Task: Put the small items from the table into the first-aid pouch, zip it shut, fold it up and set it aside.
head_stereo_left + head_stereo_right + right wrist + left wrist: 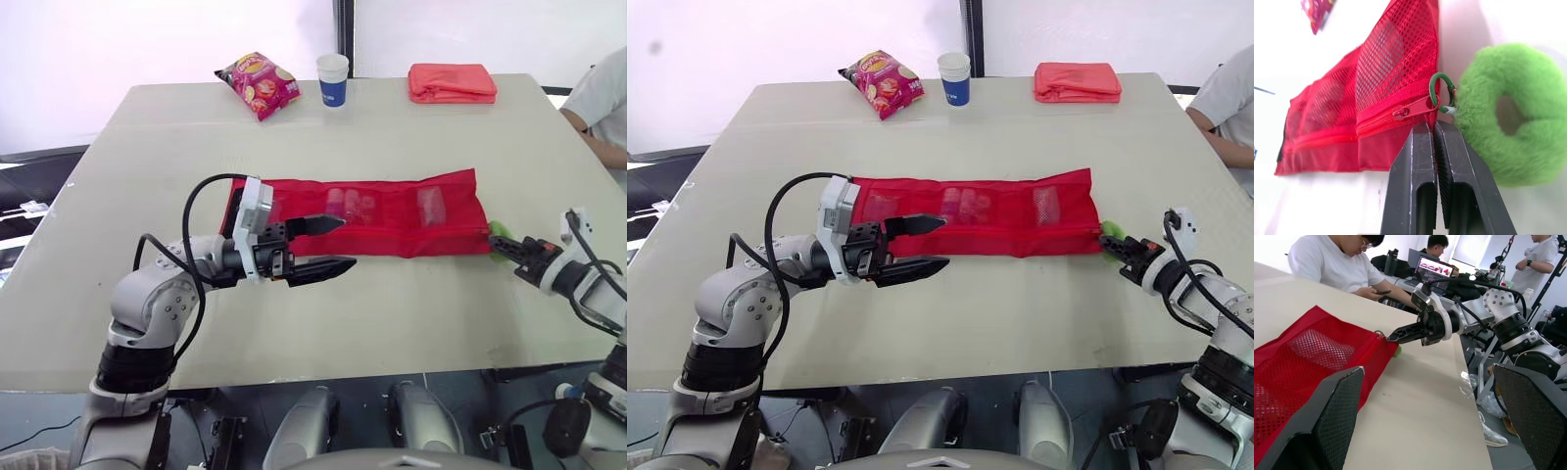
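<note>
The red mesh first-aid pouch [377,213] lies unfolded flat across the middle of the table, with small items showing through its pockets. My left gripper [348,243] hovers open over the pouch's near left part, one finger above the mesh and one over the table in front of it. My right gripper [1432,128] is shut at the pouch's right end, its tips right under the red zipper pull [1413,108]. The pouch's red edge shows between the fingers. A fluffy green ring [1508,112] hangs from the pull beside the fingers.
At the table's far edge lie a red snack bag [258,84], a blue and white paper cup [333,79] and a folded red cloth [452,82]. A person [607,103] sits at the table's right side. The near table edge runs just below both arms.
</note>
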You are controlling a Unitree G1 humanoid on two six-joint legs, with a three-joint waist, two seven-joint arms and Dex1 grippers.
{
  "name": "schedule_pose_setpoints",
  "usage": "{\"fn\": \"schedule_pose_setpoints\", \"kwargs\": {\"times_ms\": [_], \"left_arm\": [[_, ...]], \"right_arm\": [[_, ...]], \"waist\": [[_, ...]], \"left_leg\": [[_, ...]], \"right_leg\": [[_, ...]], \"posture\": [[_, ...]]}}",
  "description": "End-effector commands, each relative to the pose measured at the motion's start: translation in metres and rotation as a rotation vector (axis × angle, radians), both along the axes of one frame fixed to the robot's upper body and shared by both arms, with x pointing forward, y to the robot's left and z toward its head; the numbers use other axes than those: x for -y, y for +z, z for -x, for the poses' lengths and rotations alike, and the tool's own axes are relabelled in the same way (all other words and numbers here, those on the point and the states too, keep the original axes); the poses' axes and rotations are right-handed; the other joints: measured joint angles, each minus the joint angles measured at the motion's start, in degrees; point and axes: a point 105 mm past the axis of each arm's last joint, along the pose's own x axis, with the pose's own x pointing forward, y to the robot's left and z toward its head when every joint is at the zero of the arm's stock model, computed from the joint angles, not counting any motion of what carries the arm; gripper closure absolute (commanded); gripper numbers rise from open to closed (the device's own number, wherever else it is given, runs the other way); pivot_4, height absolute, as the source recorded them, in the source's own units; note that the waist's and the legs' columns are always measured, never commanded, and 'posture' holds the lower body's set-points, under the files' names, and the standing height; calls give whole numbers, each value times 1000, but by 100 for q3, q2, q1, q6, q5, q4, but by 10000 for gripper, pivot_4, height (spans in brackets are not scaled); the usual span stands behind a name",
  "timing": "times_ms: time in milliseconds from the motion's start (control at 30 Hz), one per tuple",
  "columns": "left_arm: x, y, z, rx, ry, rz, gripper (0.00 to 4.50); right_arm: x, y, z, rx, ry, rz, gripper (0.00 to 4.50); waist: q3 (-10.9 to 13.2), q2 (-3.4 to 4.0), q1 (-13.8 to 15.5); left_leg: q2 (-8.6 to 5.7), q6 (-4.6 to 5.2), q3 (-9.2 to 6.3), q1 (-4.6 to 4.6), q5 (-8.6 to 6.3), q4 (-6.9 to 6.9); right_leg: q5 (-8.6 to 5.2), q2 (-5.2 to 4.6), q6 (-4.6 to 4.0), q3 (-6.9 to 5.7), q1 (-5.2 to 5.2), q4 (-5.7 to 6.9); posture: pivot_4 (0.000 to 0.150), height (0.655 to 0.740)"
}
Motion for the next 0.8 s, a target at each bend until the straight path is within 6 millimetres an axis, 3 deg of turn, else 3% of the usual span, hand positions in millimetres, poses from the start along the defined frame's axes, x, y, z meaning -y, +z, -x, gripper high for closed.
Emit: {"fn": "schedule_pose_setpoints", "kwargs": {"times_ms": [33, 133, 233, 333, 467, 533, 600, 800], "left_arm": [[-1, 11, 1, 61, 8, 13, 0], [0, 12, 0, 66, 12, 14, 0], [0, 13, -2, 68, 16, 14, 0], [0, 12, -3, 69, 19, 14, 0], [-1, 12, -5, 68, 30, 14, 0], [-3, 13, -6, 70, 49, 12, 0], [-7, 12, -7, 69, 73, 9, 0], [-12, 10, -6, 63, 127, 6, 0]], "right_arm": [[25, 33, 8, 117, -80, 80, 44185], [42, 62, 20, 181, -95, 184, 44185], [39, 90, 30, 242, -36, 278, 44185], [17, 109, 30, 288, 67, 342, 44185], [-28, 116, 18, 323, 201, 420, 44185], [-64, 98, 7, 284, 294, 529, 44185], [-96, 65, 0, 226, 388, 688, 44185], [-160, 8, -11, 232, 516, 776, 44185]], "waist": [[2, 4, 23], [3, 6, 27], [5, 10, 22], [4, 9, -38], [4, 8, -73], [4, 8, -54], [3, 6, -73], [4, 5, -26]], "left_leg": [[-4, 0, -1, -2, 0, 0], [-6, 2, -3, -5, -1, 1], [-7, 3, -3, -7, -1, 0], [4, 4, 6, -3, -2, 0], [24, 6, 13, 2, -3, -1], [21, 4, 12, -3, -2, 0], [20, 3, 15, -4, -1, 1], [15, 1, 10, -14, 0, 2]], "right_leg": [[0, -2, 0, -2, 0, 0], [0, -5, 0, -6, 1, -3], [0, -6, 1, -7, 1, -3], [0, -4, 1, 1, 1, -4], [0, 0, 0, 1, 4, -5], [0, -1, -1, 0, 1, -6], [1, -5, -1, 4, -2, -7], [1, -5, -1, 2, -12, -6]], "posture": [[1500, 7400], [1500, 7400], [1500, 7400], [1500, 7400], [1500, 7400], [1500, 7400], [1500, 7400], [1500, 7400]]}}
